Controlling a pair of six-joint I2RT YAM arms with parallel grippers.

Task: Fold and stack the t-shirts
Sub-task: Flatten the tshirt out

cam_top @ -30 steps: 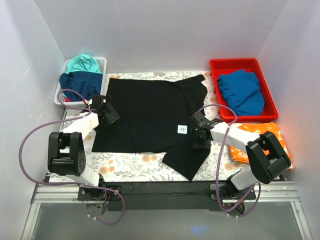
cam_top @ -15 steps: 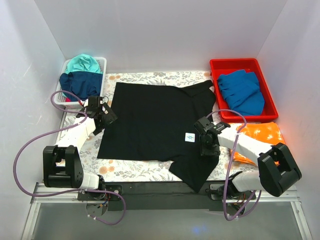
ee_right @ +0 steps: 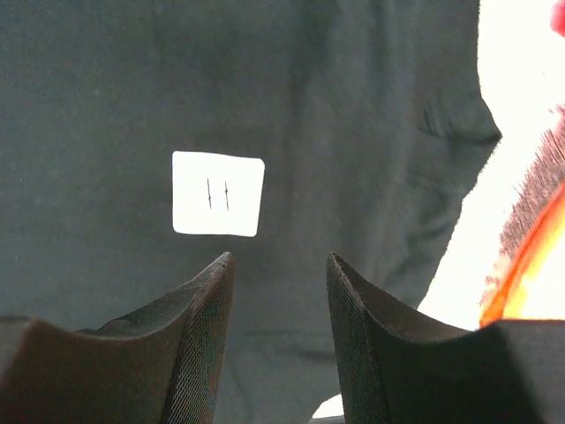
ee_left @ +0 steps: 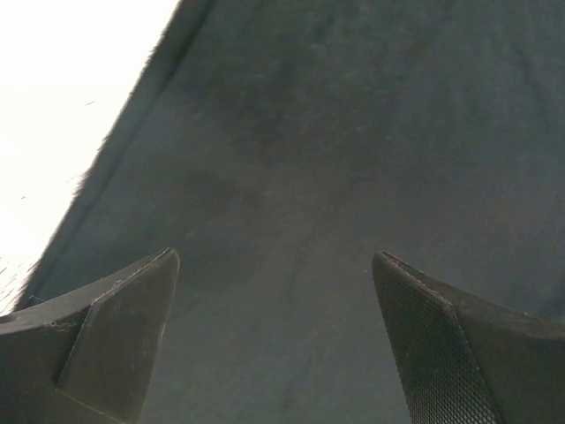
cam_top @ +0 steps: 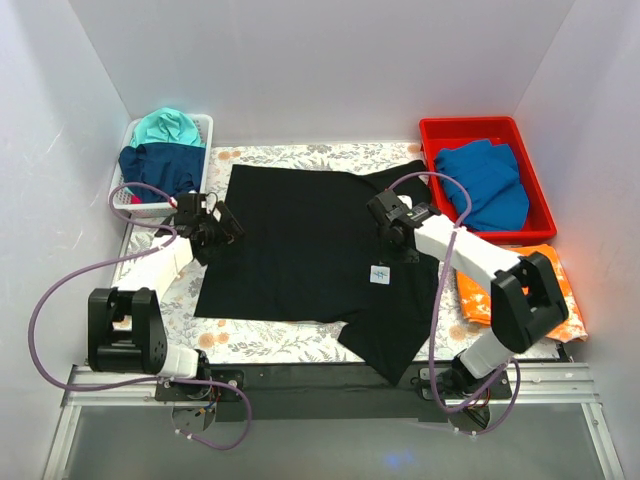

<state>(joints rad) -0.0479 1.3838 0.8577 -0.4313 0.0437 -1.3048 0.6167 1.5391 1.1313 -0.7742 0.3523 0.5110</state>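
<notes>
Two arms work over one black t-shirt, spread flat on the printed table cloth at mid-table. Its long axis seems to run left to right, with the straight hem toward the left arm and the sleeves at the right end, one trailing to the near edge.

Near the hem's middle the left gripper hovers, spread wide and empty, with only black cloth beneath. Just beyond the white label the right gripper hangs, fingers narrowly parted, holding nothing. The right arm is nearer the sleeves, so a sleeve fold likely comes first.

Room is tight:
- blue t-shirt in the red bin
- orange t-shirt beside the right arm
- teal t-shirt and navy t-shirt in the white basket
</notes>
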